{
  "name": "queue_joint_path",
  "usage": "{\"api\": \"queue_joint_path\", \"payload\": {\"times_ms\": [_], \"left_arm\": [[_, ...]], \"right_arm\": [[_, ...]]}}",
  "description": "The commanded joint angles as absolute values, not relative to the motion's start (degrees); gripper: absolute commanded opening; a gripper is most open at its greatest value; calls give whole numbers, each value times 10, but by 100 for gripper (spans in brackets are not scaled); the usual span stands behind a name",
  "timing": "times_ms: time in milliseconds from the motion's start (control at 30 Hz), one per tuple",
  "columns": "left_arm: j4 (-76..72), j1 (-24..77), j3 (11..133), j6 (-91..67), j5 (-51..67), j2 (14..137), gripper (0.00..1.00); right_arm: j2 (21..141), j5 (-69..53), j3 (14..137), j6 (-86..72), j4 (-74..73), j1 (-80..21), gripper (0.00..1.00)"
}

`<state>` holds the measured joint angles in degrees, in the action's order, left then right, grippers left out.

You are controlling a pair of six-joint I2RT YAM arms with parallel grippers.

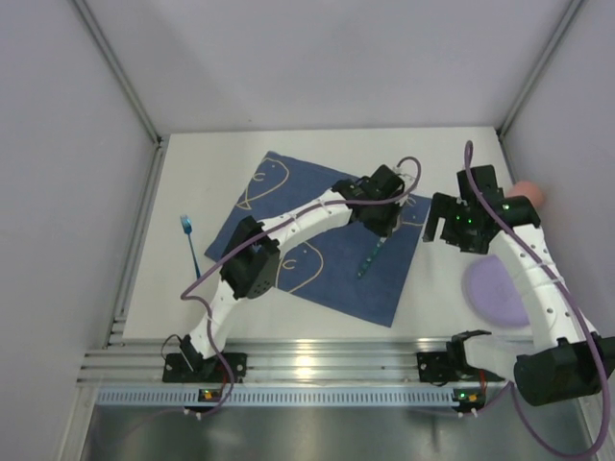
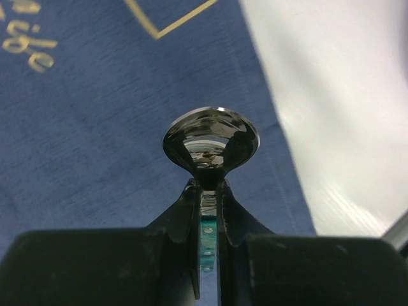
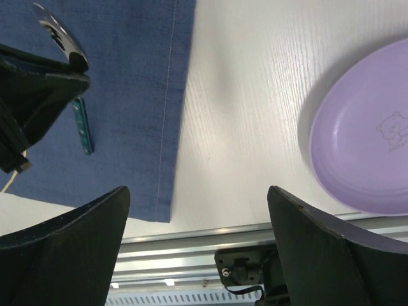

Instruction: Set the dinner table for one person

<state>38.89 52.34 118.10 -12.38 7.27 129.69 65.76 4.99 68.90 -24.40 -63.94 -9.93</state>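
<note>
Holding the spoon point(image 2: 211, 139) by its neck in the left pincer point(image 2: 209, 186), clamped tight, bowl forward, over the blue mat point(image 2: 95, 140) near its right edge. I'd lower straight, keep the teal handle parallel to that edge, and release only once it's flat. Right pincer point(image 3: 196, 197) hangs apart above bare desk point(image 3: 242, 95), between mat and purple plate point(image 3: 357, 146); I'd leave room for the plate.

spoon point(image 2: 210, 143) handle sticking out below left tool point(image 2: 209, 186), purple plate point(image 3: 357, 159) cropped by frame edge
</note>
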Motion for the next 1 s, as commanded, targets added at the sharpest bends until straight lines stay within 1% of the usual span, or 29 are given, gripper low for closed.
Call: {"api": "queue_joint_path", "payload": {"times_ms": [0,33,100,200,300,333,367,400,433,500,533,567,600,633,667,700,767,800,867,900,967], "left_arm": [[376,515,1151,-161,16,1271,0],[375,516,1150,-169,5,1274,0],[368,515,1154,-192,-18,1286,6],[353,515,1157,-220,-22,1296,28],[343,514,1161,-259,-40,1294,43],[333,509,1161,-268,-36,1292,52],[330,506,1161,-274,-26,1286,73],[330,505,1165,-284,-32,1282,87],[344,500,1168,-287,-39,1276,98],[368,490,1155,-299,-102,1239,98],[404,470,1140,-308,-132,1219,98],[417,453,1116,-319,-153,1169,98],[425,429,1041,-348,-172,1138,98],[427,371,992,-361,-171,1103,98],[417,337,940,-370,-164,1030,98],[410,267,836,-374,-156,994,98],[386,195,744,-362,-149,903,97],[381,130,671,-338,-130,880,96],[382,73,622,-315,-122,841,96],[387,28,589,-290,-116,835,95],[388,-12,565,-271,-107,831,94]], "right_arm": [[653,45,685,-235,-648,-91,89],[658,39,686,-235,-646,-91,89],[668,33,690,-234,-643,-91,89],[678,26,699,-232,-642,-93,88],[684,25,701,-230,-640,-96,88],[685,25,700,-229,-640,-98,88],[685,25,697,-229,-639,-99,88],[685,25,696,-229,-638,-99,88],[685,25,694,-229,-636,-99,88],[686,25,696,-229,-636,-99,88],[686,25,700,-228,-636,-100,88],[685,26,701,-226,-636,-100,88],[683,27,703,-225,-636,-102,88],[682,28,704,-225,-636,-105,88],[683,28,703,-223,-635,-105,88],[683,27,702,-224,-633,-105,88],[684,19,697,-224,-628,-106,88],[685,13,695,-226,-625,-107,88],[688,8,694,-227,-621,-107,88],[692,4,694,-227,-621,-109,88],[696,3,696,-228,-620,-110,88]]}}
